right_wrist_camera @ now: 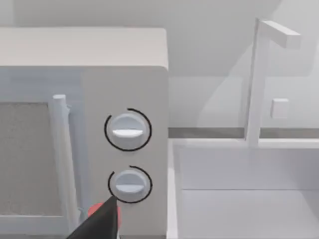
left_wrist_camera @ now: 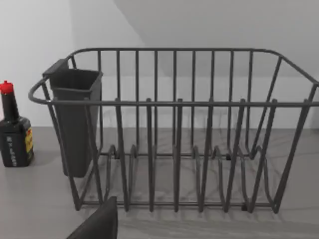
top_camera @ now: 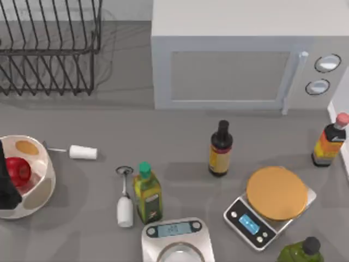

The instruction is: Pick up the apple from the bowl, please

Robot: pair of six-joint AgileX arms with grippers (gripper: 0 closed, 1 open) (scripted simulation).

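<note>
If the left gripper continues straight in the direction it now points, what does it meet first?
Probably the dish rack: the left wrist view looks straight at its front bars, with a dark finger low in the picture. Depth is unclear, but nothing seems to stand between them.

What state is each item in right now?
apple: resting in the bowl, not lifted
bowl: upright, at the table's left edge
left gripper: over the bowl beside the apple
microwave: door shut
two frothers: lying flat
bottles: upright, capped
dish rack: upright
</note>
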